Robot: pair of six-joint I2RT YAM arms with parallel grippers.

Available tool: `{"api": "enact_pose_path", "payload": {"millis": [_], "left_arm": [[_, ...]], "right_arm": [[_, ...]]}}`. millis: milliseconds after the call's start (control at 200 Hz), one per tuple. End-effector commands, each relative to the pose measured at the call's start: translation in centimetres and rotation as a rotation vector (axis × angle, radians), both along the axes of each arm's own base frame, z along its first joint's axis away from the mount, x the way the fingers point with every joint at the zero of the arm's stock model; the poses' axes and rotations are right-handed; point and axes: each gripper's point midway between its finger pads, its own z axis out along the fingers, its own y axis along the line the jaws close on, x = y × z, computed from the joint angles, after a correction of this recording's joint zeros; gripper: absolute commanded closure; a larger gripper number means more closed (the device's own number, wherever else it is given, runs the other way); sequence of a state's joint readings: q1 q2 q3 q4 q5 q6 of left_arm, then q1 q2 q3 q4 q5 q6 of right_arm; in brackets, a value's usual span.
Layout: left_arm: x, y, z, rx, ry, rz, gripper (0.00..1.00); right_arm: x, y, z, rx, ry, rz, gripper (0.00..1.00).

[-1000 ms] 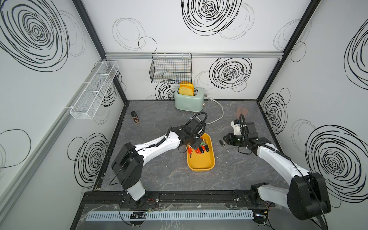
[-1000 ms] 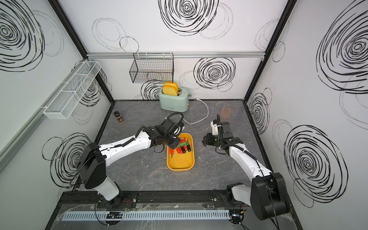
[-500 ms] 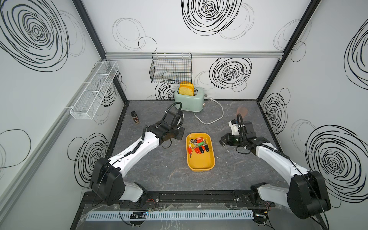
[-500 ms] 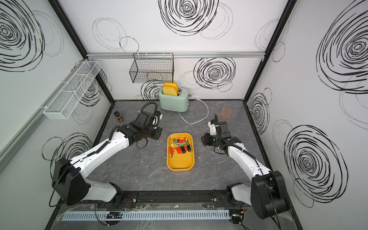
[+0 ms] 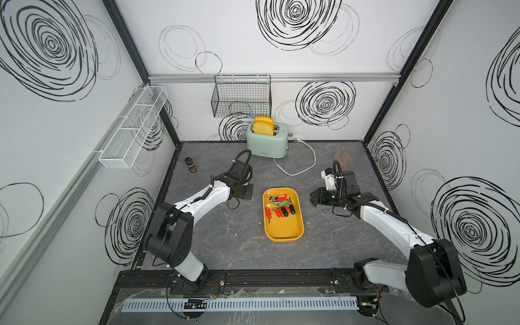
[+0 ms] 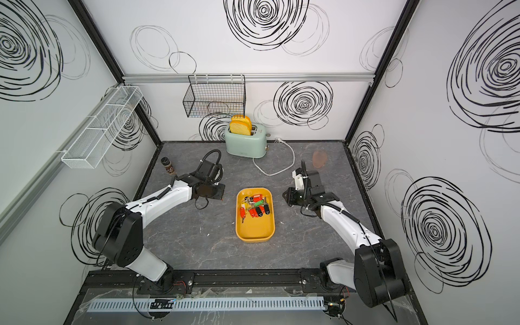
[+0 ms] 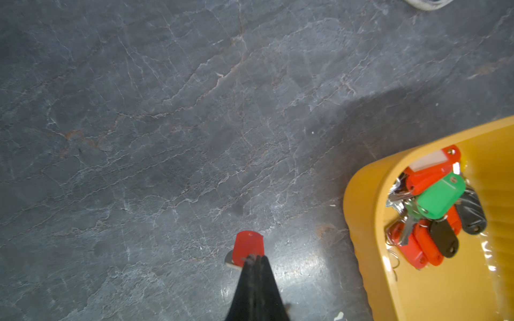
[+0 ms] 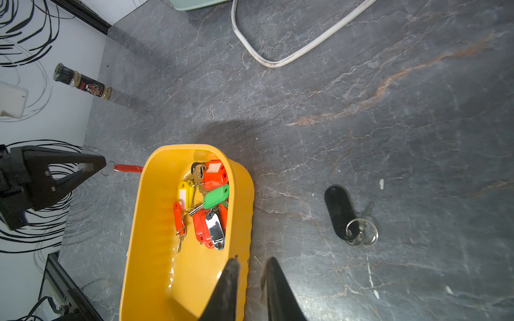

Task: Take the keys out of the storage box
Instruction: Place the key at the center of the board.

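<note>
While pinching the red-tagged key (image 7: 247,246) by its ring, hung the left gripper (image 7: 254,259) low over the bare table (image 7: 139,111), just beside the storage box (image 7: 361,222) and outside its long wall. Showed those jaws pressed tight together on the ring, with the tag sticking straight out ahead. Couldn't tell tag-on-stone from tag-just-above. Read that spot as deliberate: clear of the rim, for a drop onto open table and not back inside.

Found the right gripper (image 8: 251,278) near the opposite long wall, outside it, fingers a little apart and nothing between them. Empty, then, and looked poised for a dip into the box. Spotted the black-tagged key (image 8: 340,214) flat on the table out on that side, apart from the box, with ring and blade alongside. Called that one out already.

Made out the rest of the keys (image 5: 280,206) heaped at the far end of the box, toward the toaster (image 5: 267,143): red, green, yellow and black tags, rings tangled. Saw the near half of the box floor bare. Judged the job barely begun, most of the bunch yet to go. Feared hauling neighbours up through those interlocked rings with any one tag; hence, probably, a grip on a tag end rather than slippery metal.
</note>
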State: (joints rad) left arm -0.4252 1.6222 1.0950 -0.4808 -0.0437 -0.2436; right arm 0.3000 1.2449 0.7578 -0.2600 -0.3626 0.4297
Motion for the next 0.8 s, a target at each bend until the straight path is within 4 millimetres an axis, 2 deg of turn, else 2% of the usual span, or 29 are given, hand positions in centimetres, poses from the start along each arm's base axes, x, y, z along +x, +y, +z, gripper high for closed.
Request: {"api": "enact_pose_path", "payload": {"millis": [0, 195, 210, 320, 570, 790], "left_arm": [[0.5, 0.2, -1.1, -0.004, -0.001, 0.034, 1.0], [-0.1, -0.2, -2.5, -0.008, 0.036, 0.026, 0.97], [-0.1, -0.2, -2.5, -0.008, 0.037, 0.024, 0.93], [-0.3, -0.7, -2.4, -0.023, 0.039, 0.01, 0.81], [-0.7, -1.2, -0.6, -0.061, 0.012, -0.001, 0.69], [-2.2, -1.5, 1.8, -0.14, -0.032, -0.019, 0.6]], "right_arm": [[0.1, 0.2, -0.1, 0.002, 0.0, -0.001, 0.77], [0.1, 0.3, -0.3, 0.008, 0.005, 0.001, 0.78], [0.1, 0.3, -0.3, 0.008, 0.005, 0.001, 0.77], [0.0, 0.4, -0.3, 0.009, 0.005, 0.002, 0.77], [-0.1, 1.3, 0.4, -0.001, -0.012, 0.039, 0.77], [-0.7, 4.2, 0.9, -0.037, -0.028, 0.127, 0.77]]}}
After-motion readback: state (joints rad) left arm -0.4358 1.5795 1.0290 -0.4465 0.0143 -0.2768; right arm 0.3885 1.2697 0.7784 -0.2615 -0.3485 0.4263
